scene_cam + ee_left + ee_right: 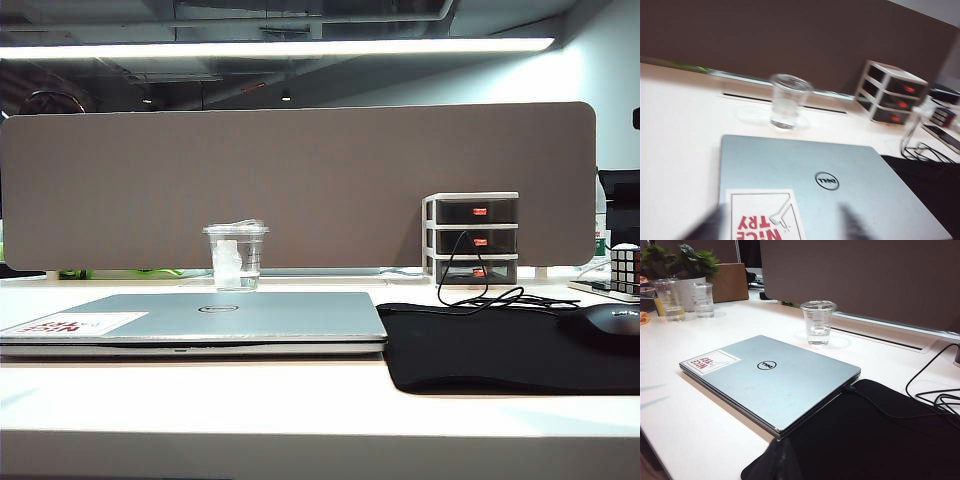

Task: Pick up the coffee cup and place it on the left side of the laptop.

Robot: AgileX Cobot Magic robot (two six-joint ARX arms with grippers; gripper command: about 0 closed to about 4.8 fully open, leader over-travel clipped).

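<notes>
A: Where does the small clear plastic lidded coffee cup [237, 256] stand?

B: On the white desk [300, 400], upright just behind the closed slim silver-grey laptop [215, 318], in front of the brown partition panel [300, 180]. Right of the laptop lies a black mouse mat [490, 350].

A: And the claws?

B: The left gripper [782, 227] shows as two blurred dark fingers set apart over the laptop's sticker, holding nothing. The right gripper [782, 460] is a dark blur over the mat; it is shut, holding nothing
</notes>
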